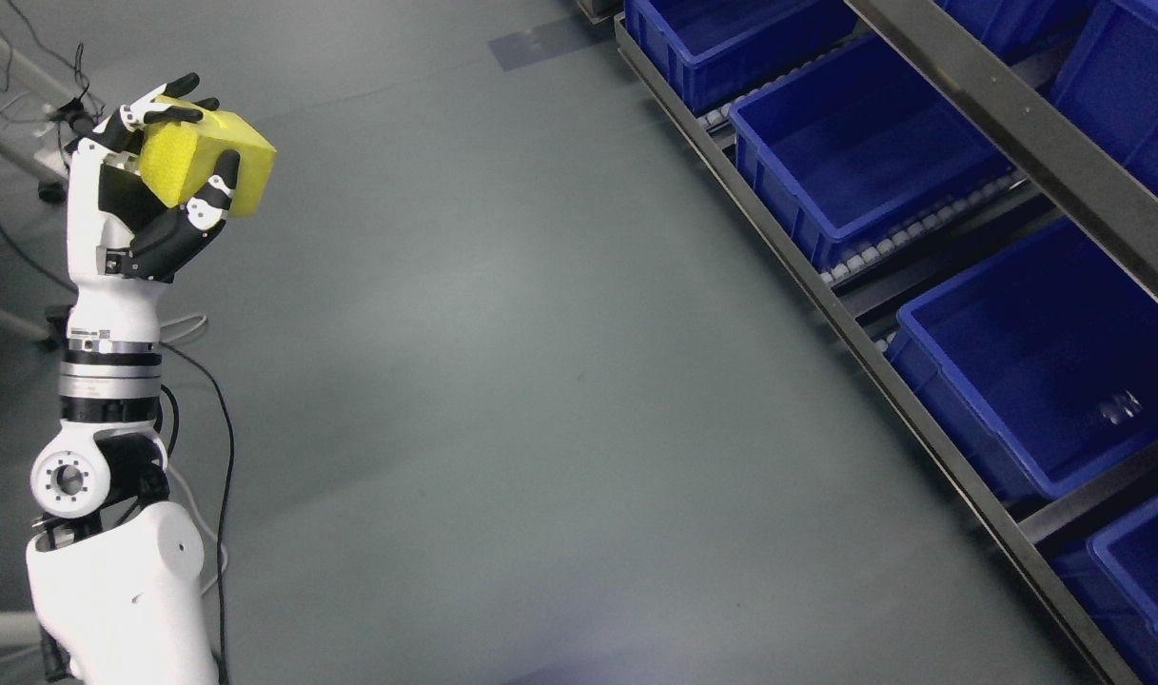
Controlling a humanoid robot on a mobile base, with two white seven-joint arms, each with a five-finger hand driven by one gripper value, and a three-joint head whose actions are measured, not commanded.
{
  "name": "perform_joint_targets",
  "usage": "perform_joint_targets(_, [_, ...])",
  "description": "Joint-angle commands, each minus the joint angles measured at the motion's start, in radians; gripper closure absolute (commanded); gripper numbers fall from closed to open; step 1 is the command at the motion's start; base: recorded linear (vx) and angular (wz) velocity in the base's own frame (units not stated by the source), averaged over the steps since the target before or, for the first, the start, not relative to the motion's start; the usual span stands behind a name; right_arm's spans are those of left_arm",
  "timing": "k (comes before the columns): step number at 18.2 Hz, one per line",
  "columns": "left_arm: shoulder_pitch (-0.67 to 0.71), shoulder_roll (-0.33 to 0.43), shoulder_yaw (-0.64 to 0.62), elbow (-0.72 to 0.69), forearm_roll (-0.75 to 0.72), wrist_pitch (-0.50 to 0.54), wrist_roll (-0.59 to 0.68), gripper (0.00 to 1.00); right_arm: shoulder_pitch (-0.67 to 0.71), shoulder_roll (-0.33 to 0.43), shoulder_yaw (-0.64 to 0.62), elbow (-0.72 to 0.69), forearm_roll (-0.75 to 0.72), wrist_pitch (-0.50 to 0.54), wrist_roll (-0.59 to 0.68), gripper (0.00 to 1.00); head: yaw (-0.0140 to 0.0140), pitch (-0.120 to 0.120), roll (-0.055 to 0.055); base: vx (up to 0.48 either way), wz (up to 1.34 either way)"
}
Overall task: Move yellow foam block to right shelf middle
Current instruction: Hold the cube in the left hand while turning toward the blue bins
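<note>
1. Carrying is the step in hand, by my reading: the left hand is raised at the picture's upper left, fingers curled around the yellow foam block, thumb side below and fingertips over its top edge.
2. The block is held in the air above the grey floor, well apart from the shelf on the right — nothing is delivered yet.
3. The next move calls for a long crossing to the right, then a lowering into one of the blue bins; which bin counts as the middle I cannot tell from this view.
4. Open room is generous: the floor between hand and shelf shows nothing in the way.
5. Edges to mind — the shelf's metal front rail, the slanted grey beam over the bins, and each bin's rim.
6. Cables hang beside the arm.
7. The right arm is out of view.
</note>
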Motion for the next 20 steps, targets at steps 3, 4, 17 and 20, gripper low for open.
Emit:
perform_joint_targets(3, [0.0, 0.017, -0.002, 0.0, -0.005, 0.005, 0.001, 1.0, 0.002, -0.017, 0.0, -0.017, 0.003, 0.0, 0.0, 0.0, 0.0, 0.0, 0.0, 0.663, -0.22])
perform_joint_targets(4, [-0.002, 0.017, -0.005, 0.0, -0.005, 0.005, 0.001, 1.0, 0.002, -0.017, 0.0, -0.017, 0.003, 0.0, 0.0, 0.0, 0.0, 0.0, 0.0, 0.665, -0.23])
perform_joint_targets(17, [-0.009, 0.017, -0.026, -0.004, -0.005, 0.005, -0.002, 1.0, 0.002, -0.017, 0.0, -0.017, 0.003, 0.0, 0.0, 0.0, 0.0, 0.0, 0.0, 0.574, -0.55])
perform_joint_targets(20, [-0.017, 0.017, -0.028, -0.009, -0.005, 0.005, -0.006, 1.0, 0.002, -0.017, 0.0, -0.017, 0.003, 0.0, 0.0, 0.0, 0.0, 0.0, 0.0, 0.307, -0.85])
